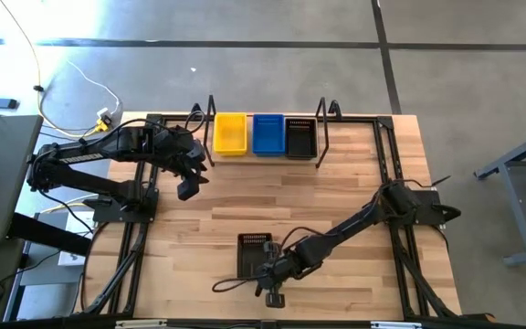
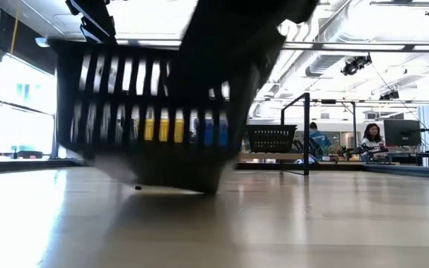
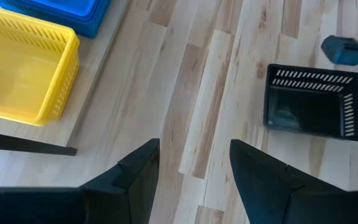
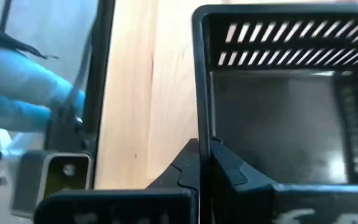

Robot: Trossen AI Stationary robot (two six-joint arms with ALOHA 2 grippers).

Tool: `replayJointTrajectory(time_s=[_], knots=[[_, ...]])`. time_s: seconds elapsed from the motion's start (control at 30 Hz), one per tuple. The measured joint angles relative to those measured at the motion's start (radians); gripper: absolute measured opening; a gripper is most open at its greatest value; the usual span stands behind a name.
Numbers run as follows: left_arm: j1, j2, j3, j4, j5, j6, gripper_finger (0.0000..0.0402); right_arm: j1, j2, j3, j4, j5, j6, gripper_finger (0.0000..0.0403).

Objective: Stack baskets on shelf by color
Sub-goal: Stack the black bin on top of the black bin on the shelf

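Black loose basket (image 1: 255,254): it is being partly lifted off the wooden table (image 1: 245,196), well apart from the shelf (image 1: 265,137), toward the near edge; in the low view it is appearing tilted, one side off the wood.
Right gripper (image 1: 270,271): its fingers are pressed together on this basket's side wall, pinching the rim.
Shelf contents: a yellow basket (image 1: 229,133), a blue basket (image 1: 268,133) and a black basket (image 1: 300,137) are standing side by side in it.
Left gripper (image 1: 190,179): it is hanging just beside the shelf's yellow end, fingers spread, holding nothing.
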Motion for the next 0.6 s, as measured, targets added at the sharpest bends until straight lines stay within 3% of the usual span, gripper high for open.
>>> replayJointTrajectory(time_s=[0.3,0.6], knots=[[0.0,0.0,0.0,0.0,0.0,0.037,0.0184,-0.061,-0.108,0.0,-0.004,0.053,0.028,0.0],[0.0,0.0,0.0,0.0,0.0,0.049,0.0184,-0.149,-0.214,0.0,-0.017,0.187,-0.041,0.0]])
